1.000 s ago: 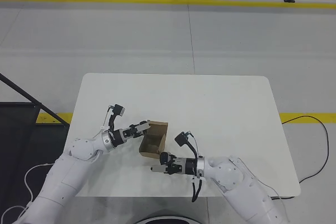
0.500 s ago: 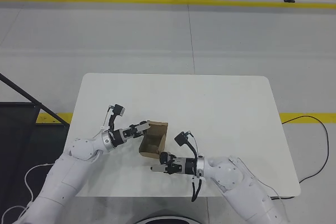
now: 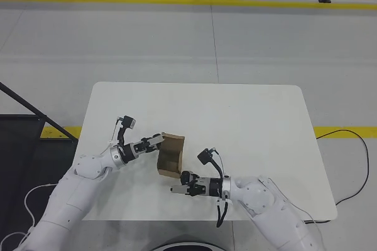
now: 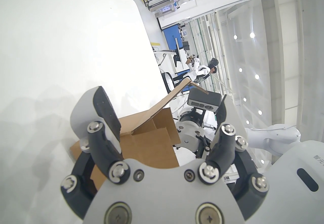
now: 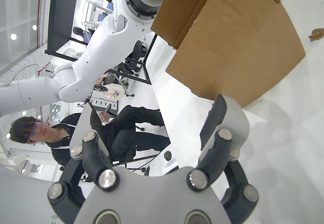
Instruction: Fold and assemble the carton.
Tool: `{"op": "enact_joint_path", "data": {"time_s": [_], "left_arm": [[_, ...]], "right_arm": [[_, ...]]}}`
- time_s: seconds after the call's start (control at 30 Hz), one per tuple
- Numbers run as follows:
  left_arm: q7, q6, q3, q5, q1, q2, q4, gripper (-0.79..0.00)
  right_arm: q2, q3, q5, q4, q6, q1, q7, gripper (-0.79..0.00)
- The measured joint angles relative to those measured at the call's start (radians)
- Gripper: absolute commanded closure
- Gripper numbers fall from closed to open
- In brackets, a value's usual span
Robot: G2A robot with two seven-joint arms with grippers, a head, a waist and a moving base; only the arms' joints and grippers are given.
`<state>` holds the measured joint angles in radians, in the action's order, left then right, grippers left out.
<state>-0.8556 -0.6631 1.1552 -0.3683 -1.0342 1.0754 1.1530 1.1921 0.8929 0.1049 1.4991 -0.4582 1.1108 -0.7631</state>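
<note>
Brown cardboard carton (image 3: 170,155) lies at 8 o'clock from the centre of the table (image 3: 251,113), its long axis about 12 to 6. The left gripper (image 3: 156,142), fingers wide and empty, is nearer, just beside the flap at the carton's 10 o'clock. The right gripper (image 3: 175,187), also wide, is at its 6 o'clock.

Top: overhead, down onto white rectangular table (image 3: 251,113)
Wrists: close, opposed — sharing the brown cardboard carton (image 5: 235,40)

Left fingers (image 4: 106,111) hide part of the carton (image 4: 152,144)
</note>
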Motion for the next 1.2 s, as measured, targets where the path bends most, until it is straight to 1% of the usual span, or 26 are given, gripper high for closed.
{"op": "enact_joint_path", "data": {"time_s": [0.53,0.97,1.1,1.2], "left_arm": [[-0.015,-0.004,0.004,-0.017,-0.025,0.002,0.010,-0.785],[-0.020,-0.002,0.006,-0.018,-0.030,0.005,0.020,-0.785],[-0.007,-0.005,0.027,-0.023,-0.028,0.002,0.010,-0.785],[-0.003,-0.013,0.064,-0.041,-0.031,-0.005,0.001,-0.785]], "right_arm": [[0.006,-0.011,-0.007,-0.003,0.013,-0.011,0.015,-0.785],[0.009,-0.014,-0.015,-0.013,0.017,-0.016,0.020,-0.785],[0.008,-0.007,-0.011,-0.011,0.015,-0.014,0.020,-0.785],[0.003,0.011,-0.006,0.001,0.013,-0.007,0.019,-0.785]]}}
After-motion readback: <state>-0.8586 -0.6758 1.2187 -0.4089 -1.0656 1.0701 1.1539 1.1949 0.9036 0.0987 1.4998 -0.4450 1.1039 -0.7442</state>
